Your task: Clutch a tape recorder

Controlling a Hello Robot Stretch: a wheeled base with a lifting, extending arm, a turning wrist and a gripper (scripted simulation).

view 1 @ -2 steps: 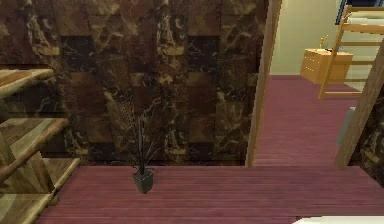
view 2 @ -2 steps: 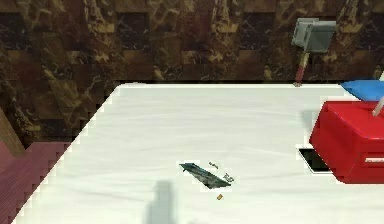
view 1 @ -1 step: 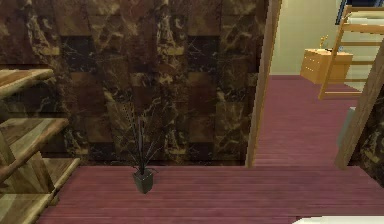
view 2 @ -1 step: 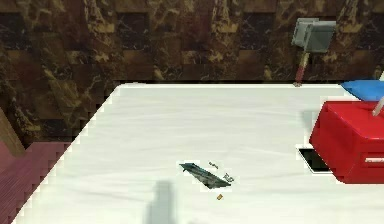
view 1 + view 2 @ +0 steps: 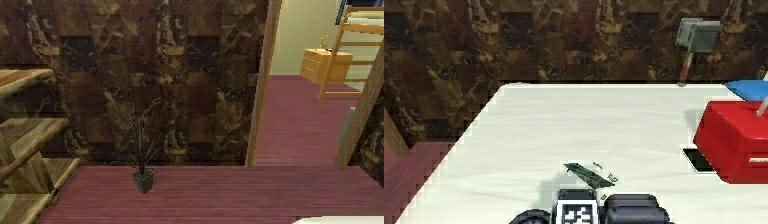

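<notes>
Over by the red box on the white bench is where I would look first for the tape recorder, though nothing on that top is plain enough for me to call it one. A flat dark slab lies just beside the box, on its side toward the gripper, and something blue rests on the bench behind the box. Farther back from the box, near the bench's far edge, a grey hammer-shaped thing stands on a reddish stem. Well away from the box, at the near edge of the bench, the gripper pokes up with its white marked square beside it. A thin dark-green sliver lies on the bench just past it, between it and the box but much nearer the gripper. With that sliver lying right there, I cannot tell whether the gripper holds anything, nor how its fingers stand. By my reckoning the approach is made: the robot is at the bench and the arm reaches over its edge. The clutching itself I would count as not done, since nothing hangs clear of the bench top. What is left, as I read it, is to settle which thing is the tape recorder, get the gripper onto it and lift it.
</notes>
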